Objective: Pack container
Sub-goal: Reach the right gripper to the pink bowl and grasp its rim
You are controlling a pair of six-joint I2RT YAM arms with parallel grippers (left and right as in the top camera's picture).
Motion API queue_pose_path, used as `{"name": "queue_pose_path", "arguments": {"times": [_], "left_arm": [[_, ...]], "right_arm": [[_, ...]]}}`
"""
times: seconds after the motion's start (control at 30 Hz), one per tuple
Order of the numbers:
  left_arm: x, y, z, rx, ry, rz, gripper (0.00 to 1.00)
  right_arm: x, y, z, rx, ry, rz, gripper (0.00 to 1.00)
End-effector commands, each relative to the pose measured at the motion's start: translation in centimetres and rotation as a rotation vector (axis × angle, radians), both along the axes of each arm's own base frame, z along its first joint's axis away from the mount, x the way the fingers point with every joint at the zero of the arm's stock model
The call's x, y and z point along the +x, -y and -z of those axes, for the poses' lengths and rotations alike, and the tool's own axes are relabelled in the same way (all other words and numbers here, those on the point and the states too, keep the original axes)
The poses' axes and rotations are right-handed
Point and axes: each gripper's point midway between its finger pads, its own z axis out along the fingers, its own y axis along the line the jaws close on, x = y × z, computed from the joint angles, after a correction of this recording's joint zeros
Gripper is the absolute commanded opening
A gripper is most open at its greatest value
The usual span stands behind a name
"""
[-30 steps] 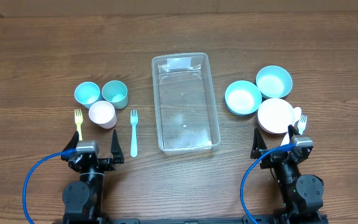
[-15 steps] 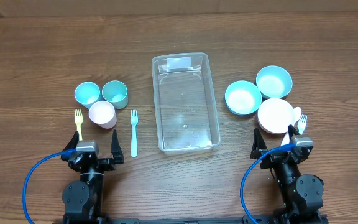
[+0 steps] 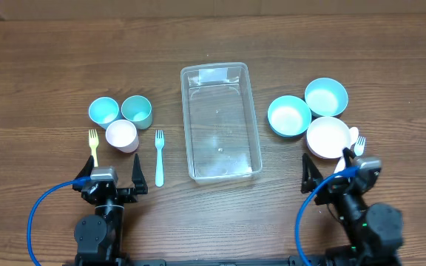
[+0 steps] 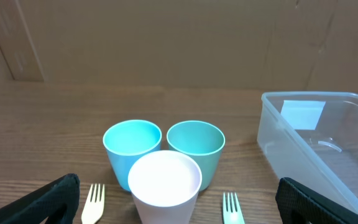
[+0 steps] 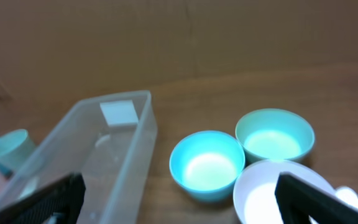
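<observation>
The clear rectangular container (image 3: 186, 125) stands empty at the table's middle; it also shows in the left wrist view (image 4: 272, 140) and the right wrist view (image 5: 146, 134). My left gripper (image 3: 111, 181) is open and empty near the front edge; in its own view (image 4: 179, 202) a white cup (image 4: 165, 186) stands between the fingers' line of sight. My right gripper (image 3: 333, 171) is open and empty just in front of the white bowl (image 3: 328, 137). Its wrist view (image 5: 179, 199) is blurred.
Left of the container stand a blue cup (image 3: 103, 111), a teal cup (image 3: 137, 110) and a white cup (image 3: 121, 135), with a yellow fork (image 3: 93, 146) and a teal fork (image 3: 159, 157). Right stand a blue bowl (image 3: 289, 116), a teal bowl (image 3: 325, 97) and white cutlery (image 3: 357, 142).
My right arm has shifted a little to the right and looms larger in the overhead view. The left arm and all objects have not moved.
</observation>
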Motion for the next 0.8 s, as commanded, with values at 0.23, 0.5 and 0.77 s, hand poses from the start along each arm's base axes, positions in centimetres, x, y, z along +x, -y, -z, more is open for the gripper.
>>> {"name": "queue_pose_path", "arguments": {"times": [0.23,0.5,0.77], "left_arm": [[0.0,0.1,0.3,0.021,0.003,0.008,1.00],[0.0,0.1,0.3,0.021,0.002,0.008,1.00],[0.0,0.1,0.3,0.021,0.003,0.008,1.00]], "right_arm": [[1.3,-0.4,-17.6,-0.255,-0.447,-0.099,1.00],[4.2,3.5,-14.5,-0.283,-0.637,0.165,1.00],[8.3,11.8,-3.9,-0.110,-0.977,0.548,1.00]]}}
